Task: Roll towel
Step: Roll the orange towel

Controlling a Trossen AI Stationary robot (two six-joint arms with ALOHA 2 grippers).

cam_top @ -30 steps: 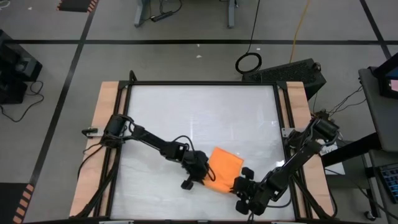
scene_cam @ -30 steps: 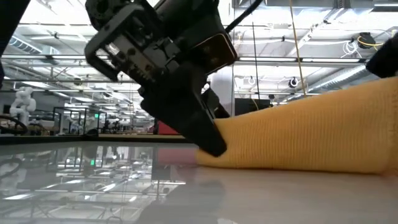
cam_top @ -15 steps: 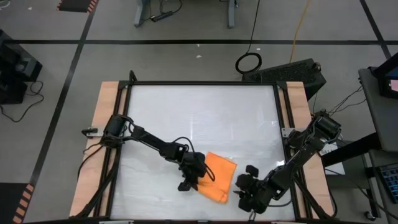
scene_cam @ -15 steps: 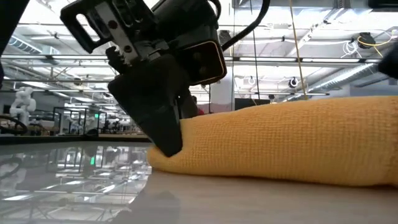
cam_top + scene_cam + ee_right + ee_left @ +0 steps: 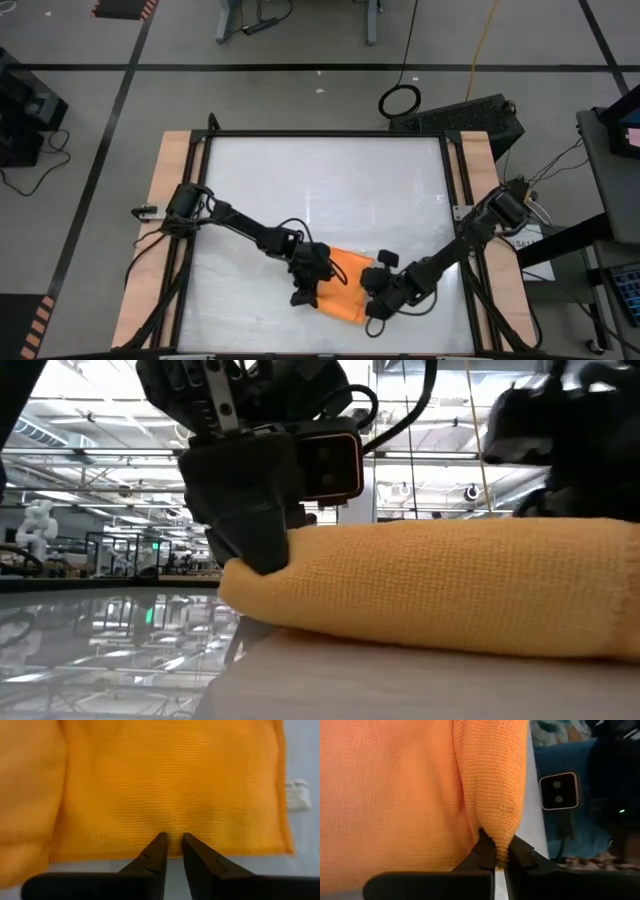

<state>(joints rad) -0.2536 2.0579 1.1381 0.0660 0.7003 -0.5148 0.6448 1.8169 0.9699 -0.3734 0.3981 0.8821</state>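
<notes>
left gripper (image 5: 312, 283) (image 5: 372, 290) pinching and right gripper touching opposite edges of folded orange towel (image 5: 345, 285)

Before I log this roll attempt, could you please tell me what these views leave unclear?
- Low view: the towel runs off the right edge, so its far end is cut off.
- High view: the left pincer and right pincer hide both towel ends.
- Right wrist view: whether the fingers pinch fabric or just touch it.
</notes>
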